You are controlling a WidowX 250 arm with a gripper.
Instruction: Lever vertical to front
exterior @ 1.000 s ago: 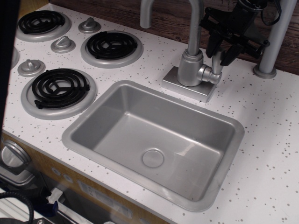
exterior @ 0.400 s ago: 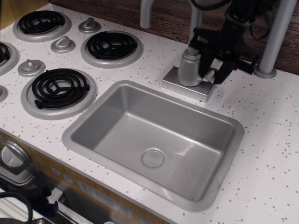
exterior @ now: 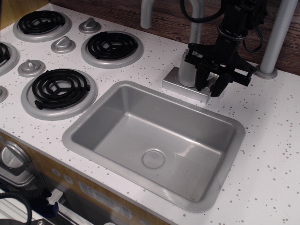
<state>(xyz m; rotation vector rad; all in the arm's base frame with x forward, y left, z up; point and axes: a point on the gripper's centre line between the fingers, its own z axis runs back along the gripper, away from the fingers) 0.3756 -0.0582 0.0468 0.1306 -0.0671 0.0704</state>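
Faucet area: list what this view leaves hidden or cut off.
- lever: mostly behind the gripper; its angle cannot be read.
- Gripper: whether it pinches the lever cannot be told.
- faucet spout: cut by the top edge.
- robot arm: cut by the top edge.

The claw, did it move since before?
Yes. The claw has come down and toward the front, from above the faucet base to its front edge, close to the sink.

1. Sink [exterior: 117,105]: matte grey metal, smooth.
2. Counter [exterior: 267,140]: white, black-speckled, smooth.
3. Burners [exterior: 58,86]: black coils in silver rings.
4. Gripper [exterior: 211,89]: matte black.
5. Back wall [exterior: 168,16]: dark wood grain.
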